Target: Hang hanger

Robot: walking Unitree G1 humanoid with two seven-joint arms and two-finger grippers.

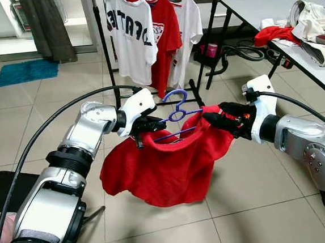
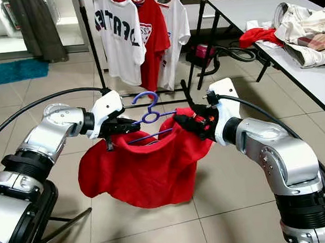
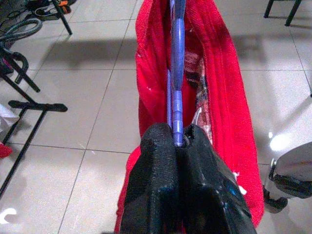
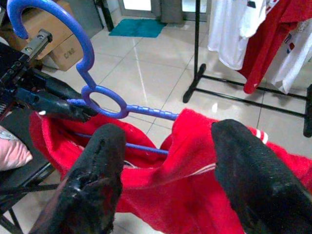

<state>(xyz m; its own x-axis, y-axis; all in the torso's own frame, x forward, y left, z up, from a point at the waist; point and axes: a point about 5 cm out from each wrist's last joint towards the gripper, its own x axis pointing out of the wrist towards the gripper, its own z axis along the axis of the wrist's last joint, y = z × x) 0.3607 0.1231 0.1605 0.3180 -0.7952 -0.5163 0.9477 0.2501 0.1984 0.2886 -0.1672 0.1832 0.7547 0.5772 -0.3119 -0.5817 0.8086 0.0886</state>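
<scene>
On the far left, a blue mat (image 1: 26, 71) lies on the tiled floor (image 1: 47, 109) near a dark curtain (image 1: 49, 26). The left gripper (image 1: 151, 124) is held above the floor in front of the robot. In the left wrist view its two black fingers (image 3: 161, 165) are pressed together on the thin bar of a blue hanger (image 1: 176, 110), so it is closed and it holds the hanger at its left end. The hook of the hanger points up, and below the hook there is a small ring. A red shirt (image 1: 166, 166) is draped over the hanger and hangs down from it, above the tiles and not touching them.

Behind these things stands a black clothes rack (image 1: 103, 47) with a white shirt (image 1: 132, 36), a red one (image 1: 165, 36) and another white one (image 1: 185, 28) on it.

To the right of the hanger is the right gripper (image 1: 225, 119), at the right end of the red shirt. In the right wrist view its fingers (image 4: 92, 180) stand wide apart with the red cloth between them. I cannot tell if they really grip the cloth or only touch it.

On the far right a white table (image 1: 266, 10) carries a red cloth (image 1: 274, 32) and a pile of light clothes (image 1: 317, 31). A black hose (image 1: 242, 52) lies on the floor under the table.
</scene>
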